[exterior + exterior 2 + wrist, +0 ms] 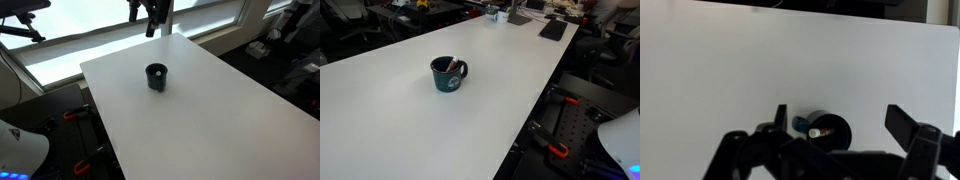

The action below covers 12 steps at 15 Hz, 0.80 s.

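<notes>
A dark teal mug [157, 77] with a handle stands upright near the middle of a white table [220, 110]; it also shows in an exterior view [448, 74]. A pen-like stick with a white end [816, 131] leans inside the mug [828, 132]. My gripper [152, 20] hangs high above the table, well apart from the mug. In the wrist view its two dark fingers [838, 114] are spread wide, with nothing between them, and the mug lies below and between them. The gripper is out of view in the exterior view that shows the mug close up.
The white table [390, 110] has a long edge with a drop to the floor [535, 120]. Black flat items [553, 28] lie at its far end. A white robot part [622, 135] and red-handled gear [558, 152] stand beside the table. Windows [90, 25] run behind it.
</notes>
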Tool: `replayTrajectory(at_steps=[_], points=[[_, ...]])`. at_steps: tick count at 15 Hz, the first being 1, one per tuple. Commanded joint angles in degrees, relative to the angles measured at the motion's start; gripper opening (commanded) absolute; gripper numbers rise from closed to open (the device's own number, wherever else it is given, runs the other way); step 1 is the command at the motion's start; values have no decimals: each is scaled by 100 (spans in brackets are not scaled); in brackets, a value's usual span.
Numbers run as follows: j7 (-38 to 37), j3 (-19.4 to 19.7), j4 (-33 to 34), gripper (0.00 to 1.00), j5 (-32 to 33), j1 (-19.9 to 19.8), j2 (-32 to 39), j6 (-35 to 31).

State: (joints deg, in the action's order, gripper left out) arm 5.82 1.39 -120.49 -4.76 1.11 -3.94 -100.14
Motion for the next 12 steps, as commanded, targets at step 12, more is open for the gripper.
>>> replayTrajectory(at_steps=[12], points=[[1133,-17,326,100,926,-112,416,-507]])
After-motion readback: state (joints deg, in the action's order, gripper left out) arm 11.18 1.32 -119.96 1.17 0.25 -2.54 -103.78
